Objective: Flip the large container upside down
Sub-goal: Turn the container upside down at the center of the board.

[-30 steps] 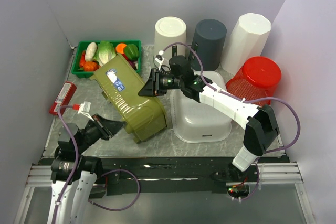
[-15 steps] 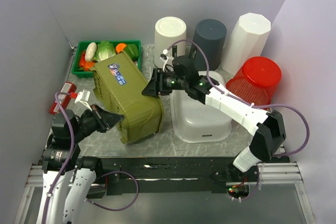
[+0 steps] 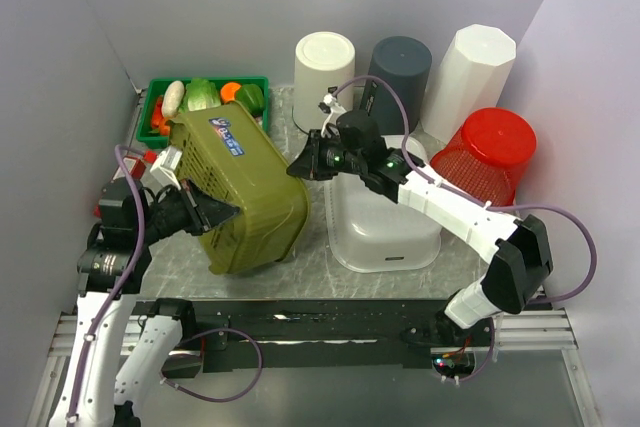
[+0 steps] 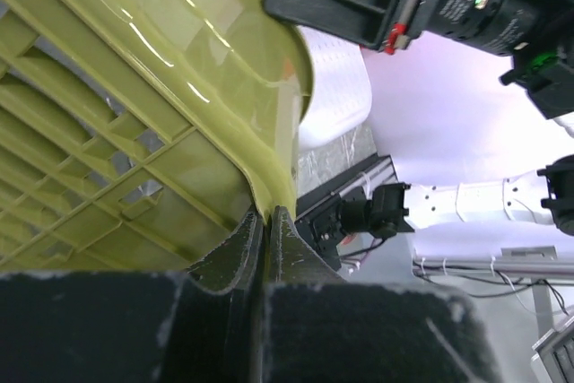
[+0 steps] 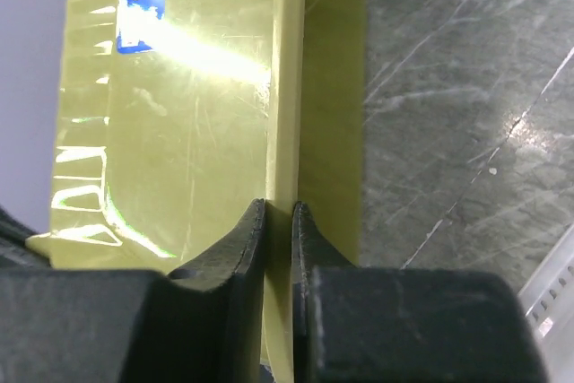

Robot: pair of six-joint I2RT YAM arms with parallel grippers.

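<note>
The large container is an olive-green plastic tub (image 3: 250, 182) with a blue label, held tilted above the table at centre left. My left gripper (image 3: 228, 213) is shut on its near rim; in the left wrist view the fingers (image 4: 266, 213) pinch the rim edge of the tub (image 4: 134, 123), whose ribbed side fills the frame. My right gripper (image 3: 298, 169) is shut on the tub's right rim; in the right wrist view the fingers (image 5: 278, 205) clamp the thin rim of the tub (image 5: 188, 105) over the grey table.
An upturned white tub (image 3: 385, 232) lies right of the olive tub under my right arm. Behind stand a white bucket (image 3: 325, 65), a dark grey bucket (image 3: 398, 69), a white faceted bin (image 3: 470, 65) and a red basket (image 3: 492, 152). A green crate (image 3: 210, 81) of vegetables sits back left.
My left gripper kept its hold and my right gripper closed on the rim while the olive tub rose off the table and tipped further. My left gripper moved up and slightly back; my right gripper shifted slightly right.
</note>
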